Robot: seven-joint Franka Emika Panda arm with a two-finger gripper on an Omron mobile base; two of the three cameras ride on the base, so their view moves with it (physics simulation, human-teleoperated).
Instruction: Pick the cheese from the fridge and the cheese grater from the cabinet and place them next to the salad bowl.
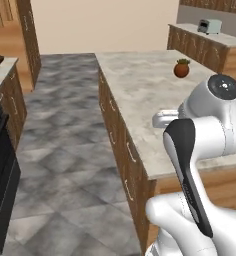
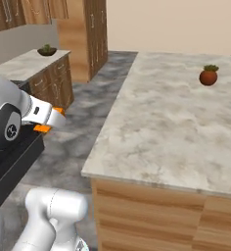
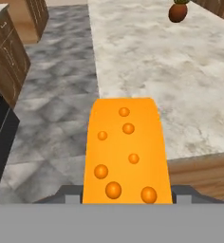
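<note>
a long marble-topped island counter (image 2: 171, 122) runs across the kitchen, its wooden side panels facing a grey stone-tiled floor (image 1: 65, 145). the white robot arm (image 1: 210, 125) rises in front of the counter's near end, folded at the elbow over the base. across the aisle stands a second, lower counter (image 2: 24, 66) on brown drawer cabinets, and on it sits the salad bowl (image 2: 47, 50), dark and shallow with green leaves, well apart from the arm. a black appliance (image 2: 12, 159) stands low beside that counter, close to the robot. at the far side of the room, on another counter, sits a small pale toaster (image 1: 209, 25). on the island, well away from its edges, stands a small round brown pot with green leaves (image 2: 208, 75). the gripper (image 3: 126, 197) is clamped on the cheese (image 3: 127, 149), an orange wedge dotted with round holes, which stands between the fingers and juts forward over the floor just beside the island's near corner. in the right base view an orange edge of the wedge peeks from behind the hand, above the black appliance.
</note>
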